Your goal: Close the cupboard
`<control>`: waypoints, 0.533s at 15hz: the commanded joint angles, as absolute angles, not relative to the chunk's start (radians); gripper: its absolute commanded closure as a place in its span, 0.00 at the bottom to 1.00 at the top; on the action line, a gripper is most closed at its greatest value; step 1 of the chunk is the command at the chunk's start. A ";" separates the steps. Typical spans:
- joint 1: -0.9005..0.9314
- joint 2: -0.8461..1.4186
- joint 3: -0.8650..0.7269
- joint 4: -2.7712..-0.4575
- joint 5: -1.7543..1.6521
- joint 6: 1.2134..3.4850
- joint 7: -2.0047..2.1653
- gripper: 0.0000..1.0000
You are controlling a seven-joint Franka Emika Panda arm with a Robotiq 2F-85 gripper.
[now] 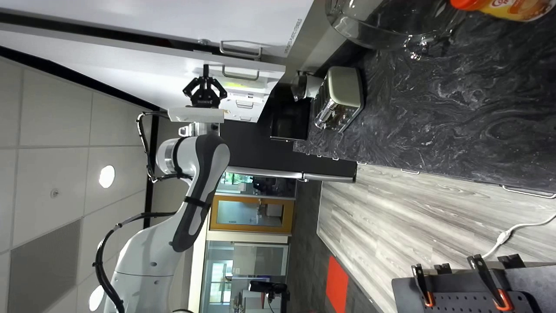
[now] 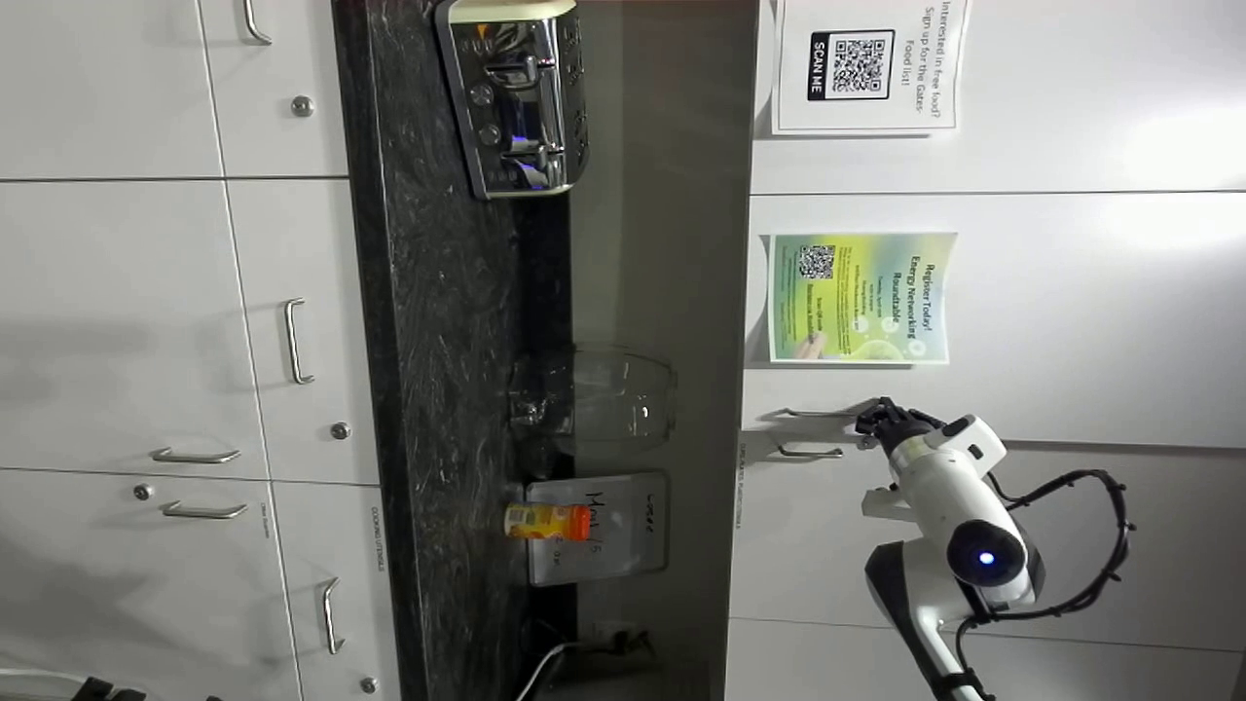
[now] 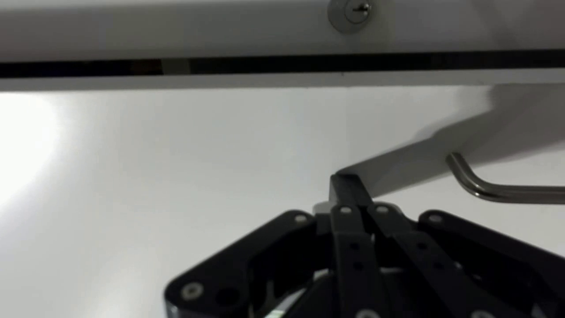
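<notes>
- The gripper [image 3: 349, 180] points straight at the cupboard door [image 3: 176, 168], its fingers [image 3: 340, 191] drawn together, the tips seemingly touching the door's flat face.
- The wrist [image 1: 189, 154] sits behind the gripper, farther from the door.
- The arm [image 1: 145, 256] bends there and slants away from the door, leaving frame in both exterior views.
- A blue light [image 2: 986, 558] glows on a joint near the door.

Wrist view: the handle [image 3: 512, 193] runs past your right edge, the lock [image 3: 350, 15] past the top, your gripper [image 3: 351, 187] off the bottom. Behind the dark gap [image 3: 309, 63], you can't make out the inside of the cupboard [image 3: 176, 176]. In an exterior view, top edge crops the clear jar [image 1: 369, 34] and orange-capped bottle [image 1: 517, 8]; your arm [image 1: 147, 274] is cut at lower left. In an exterior view, toaster [image 2: 526, 107] cut at top; green flyer [image 2: 857, 297], smallest print unreadable.
</notes>
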State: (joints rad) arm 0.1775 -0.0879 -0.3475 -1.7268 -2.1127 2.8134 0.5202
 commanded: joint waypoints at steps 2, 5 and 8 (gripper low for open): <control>0.141 0.034 -0.414 -1.585 -2.022 2.875 0.539 1.00; 0.132 0.060 -0.437 -1.559 -1.948 2.893 0.526 1.00; 0.149 0.028 -0.425 -1.587 -1.915 2.869 0.526 1.00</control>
